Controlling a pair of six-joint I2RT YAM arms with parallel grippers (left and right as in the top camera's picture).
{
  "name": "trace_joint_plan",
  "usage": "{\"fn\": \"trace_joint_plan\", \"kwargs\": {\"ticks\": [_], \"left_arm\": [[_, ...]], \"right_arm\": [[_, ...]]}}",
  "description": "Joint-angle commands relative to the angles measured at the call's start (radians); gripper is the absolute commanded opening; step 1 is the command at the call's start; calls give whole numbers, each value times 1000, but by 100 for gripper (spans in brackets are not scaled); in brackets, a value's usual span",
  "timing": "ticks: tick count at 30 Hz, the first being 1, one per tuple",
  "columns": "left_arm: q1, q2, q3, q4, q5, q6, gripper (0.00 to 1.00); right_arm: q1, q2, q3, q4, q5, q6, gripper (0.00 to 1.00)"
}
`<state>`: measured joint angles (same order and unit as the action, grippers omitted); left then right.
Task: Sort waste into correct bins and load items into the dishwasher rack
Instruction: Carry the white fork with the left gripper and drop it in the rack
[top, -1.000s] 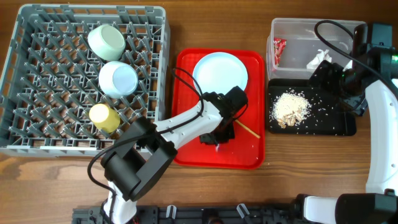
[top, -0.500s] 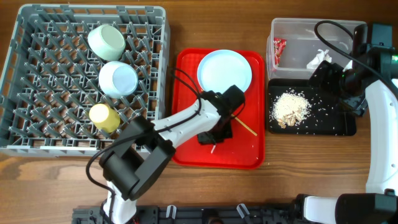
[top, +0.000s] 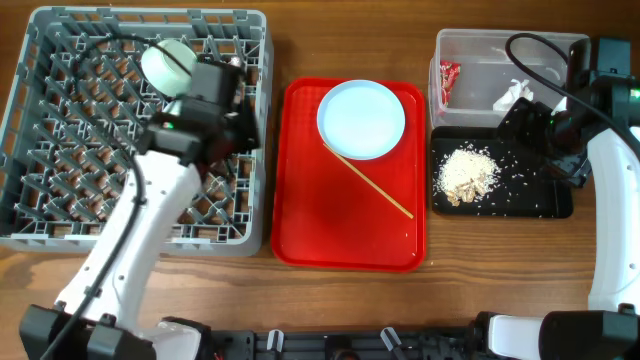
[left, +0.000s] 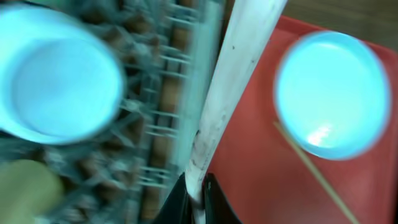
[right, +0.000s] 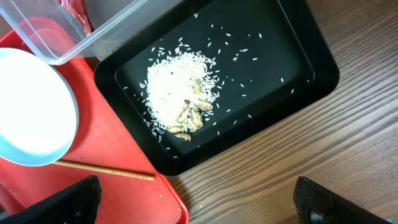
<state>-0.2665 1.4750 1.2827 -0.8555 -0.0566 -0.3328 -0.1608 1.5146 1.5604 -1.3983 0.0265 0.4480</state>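
I am pinching the white fork (left: 233, 81) in my left gripper (left: 196, 188) over the grey rack (top: 60, 200), my right gripper (right: 196, 208) hanging wide open.

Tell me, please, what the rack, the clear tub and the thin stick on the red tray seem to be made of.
The rack looks like matte grey moulded plastic: one uniform grid of pegs. The clear tub seems thin glossy plastic: see-through walls, rounded corners. The thin stick is pale tan and straight, probably wood or bamboo, though too small to be sure.
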Motion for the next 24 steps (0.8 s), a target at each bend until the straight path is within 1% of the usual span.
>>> {"fn": "trace_joint_plan", "kwargs": {"ticks": [1,7,14,15,16,17,18,20,24], "left_arm": [[63,60,2,11,4,125,4],[67,138,2,36,64,124,4],[67,203,1,63,67,119,4],[67,208,1,62,67,119,7],[67,209,0,63,67,120,19],[67,208,0,63,66,120,45],[67,208,0,64,66,120,48],[67,203,2,62,67,120,57],[59,150,35,47,76,116,57]], "right_arm": [[-3,-11,17,2,-19,-4,100],[-3,-11,17,2,-27,-3,100],[-3,-11,17,2,-27,-3,100],[-3,-11,17,2,-27,-4,100],[-3,-11,17,0,-27,-4,100],[-3,-11,17,-1,-27,-4,100],[-3,-11,17,-2,-27,-5,100],[-3,-11,17,-1,-27,-5,100],[-3,-11,17,-2,-27,-5,100]]}}
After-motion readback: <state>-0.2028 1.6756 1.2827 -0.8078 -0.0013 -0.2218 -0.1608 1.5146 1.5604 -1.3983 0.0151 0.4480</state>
